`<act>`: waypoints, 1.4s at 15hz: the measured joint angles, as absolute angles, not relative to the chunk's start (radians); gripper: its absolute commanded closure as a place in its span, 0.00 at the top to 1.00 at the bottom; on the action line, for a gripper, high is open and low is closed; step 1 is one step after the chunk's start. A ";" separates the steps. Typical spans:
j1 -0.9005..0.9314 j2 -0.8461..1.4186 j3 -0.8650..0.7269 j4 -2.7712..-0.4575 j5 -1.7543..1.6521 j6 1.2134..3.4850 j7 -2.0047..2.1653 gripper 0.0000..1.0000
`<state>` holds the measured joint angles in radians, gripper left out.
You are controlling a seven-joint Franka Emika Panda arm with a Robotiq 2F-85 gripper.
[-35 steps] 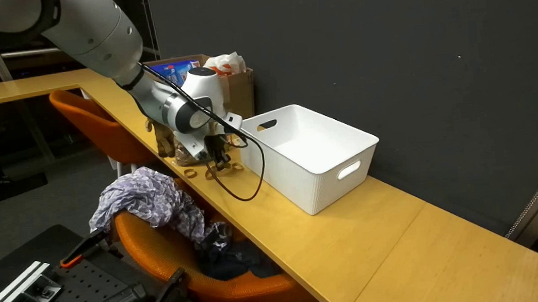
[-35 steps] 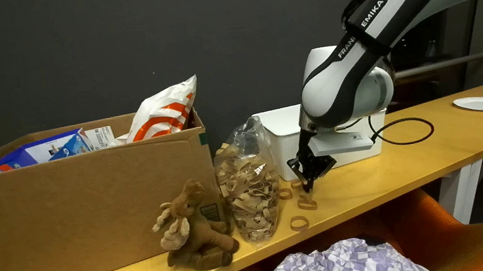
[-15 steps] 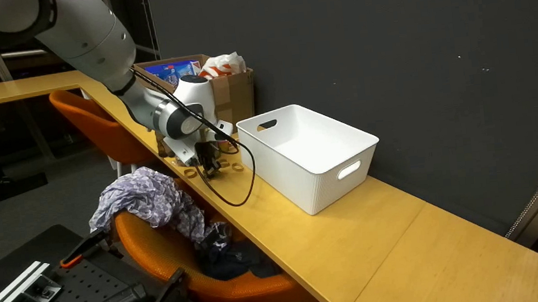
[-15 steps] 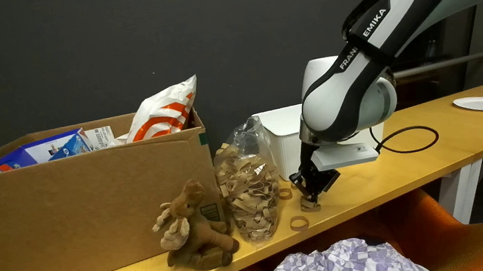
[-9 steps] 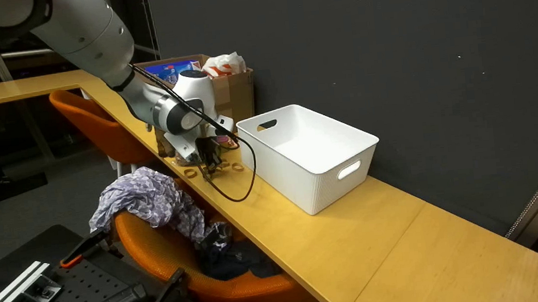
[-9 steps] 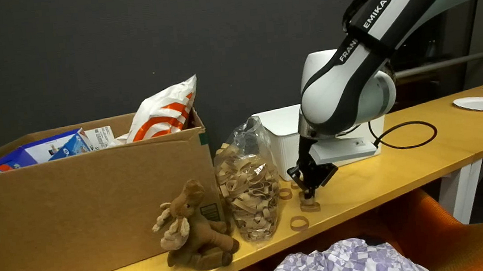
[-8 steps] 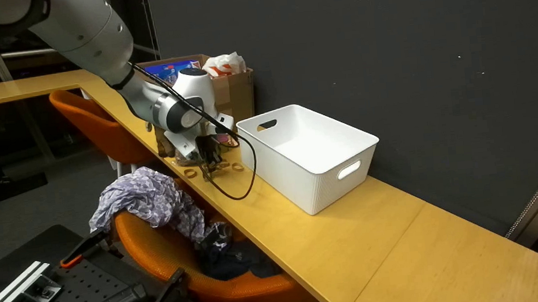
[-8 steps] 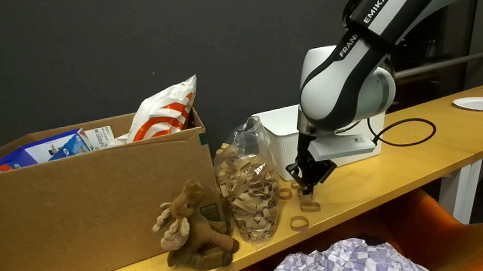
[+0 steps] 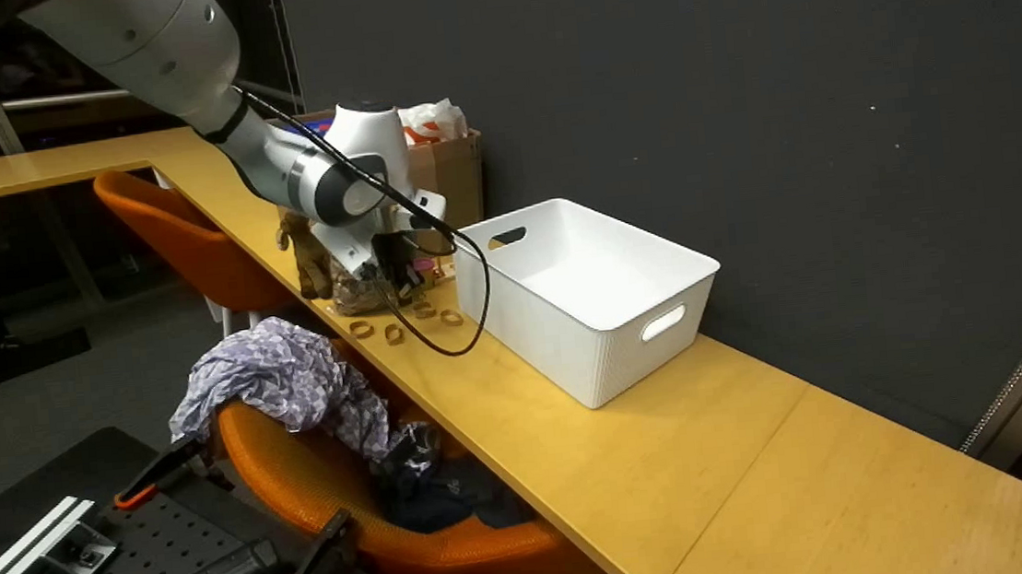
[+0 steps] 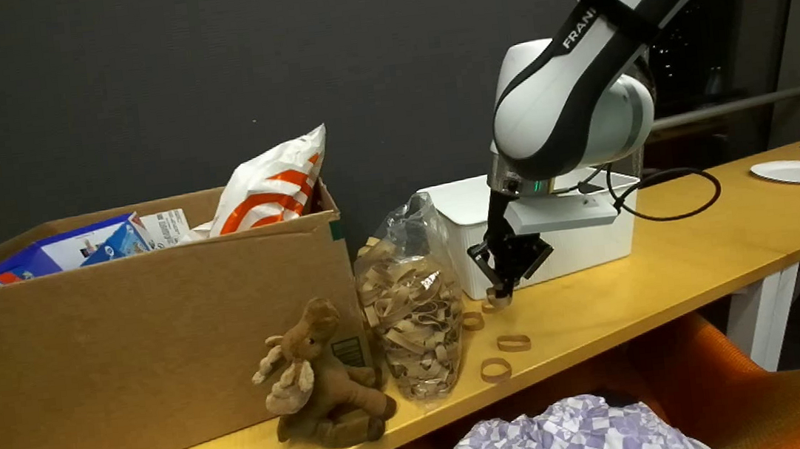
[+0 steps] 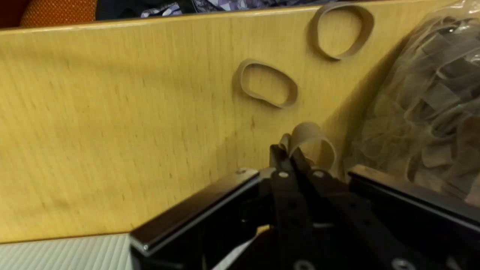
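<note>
Judging by the wrist view, my jaws are pressed together on a single tan band (image 11: 307, 130), pinching one wall of its loop at the very tips. Most of the ring stands open to the right of the tips in that view; a small fold pokes out on their left. In an exterior view the band likewise sits at the tips, apparently raised off the counter (image 11: 131, 131), though the gap beneath is hard to read.

Handling, my estimate: probably rubber, so very light, soft, springy, grippy rather than slippery, hard to damage. I would expect the loop to flex freely and flatten if pressed against anything. Best hold: across the thickness of one wall, as I have it; taking both walls would squash the ring shut.

Around the jaws, by the wrist view: the nearer loop (image 11: 294, 93) lies loose ahead of the tips, the farther loop (image 11: 368, 28) beyond it and to the right. Close on the jaws' right stands a clear bag of bands (image 11: 435, 105). Behind them, to the left, is the white bin (image 11: 75, 255). Past the bag from the jaws: plush moose (image 10: 340, 394), cardboard box (image 10: 146, 355).
</note>
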<state>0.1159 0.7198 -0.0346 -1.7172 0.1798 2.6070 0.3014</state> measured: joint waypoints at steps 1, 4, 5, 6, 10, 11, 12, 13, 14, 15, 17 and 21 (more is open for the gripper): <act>0.116 0.724 -0.035 -1.721 0.180 2.601 0.303 0.01; 0.118 0.745 -0.035 -1.727 0.180 2.587 0.304 0.23; 0.120 0.752 -0.035 -1.728 0.180 2.586 0.304 0.29; 0.121 0.758 -0.035 -1.728 0.180 2.586 0.304 0.36; 0.120 0.782 -0.037 -1.725 0.180 2.585 0.305 0.64; 0.120 0.789 -0.039 -1.723 0.180 2.585 0.305 0.72; 0.119 0.795 -0.040 -1.721 0.180 2.585 0.305 0.36; 0.118 0.800 -0.042 -1.720 0.180 2.585 0.305 0.33; 0.117 0.804 -0.043 -1.718 0.180 2.585 0.305 0.32; 0.116 0.808 -0.044 -1.715 0.180 2.585 0.305 0.26; 0.113 0.808 -0.049 -1.711 0.179 2.580 0.305 0.09; 0.107 0.809 -0.051 -1.706 0.179 2.577 0.305 0.00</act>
<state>0.1073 0.8086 -0.0508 -1.7062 0.1789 2.5767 0.3052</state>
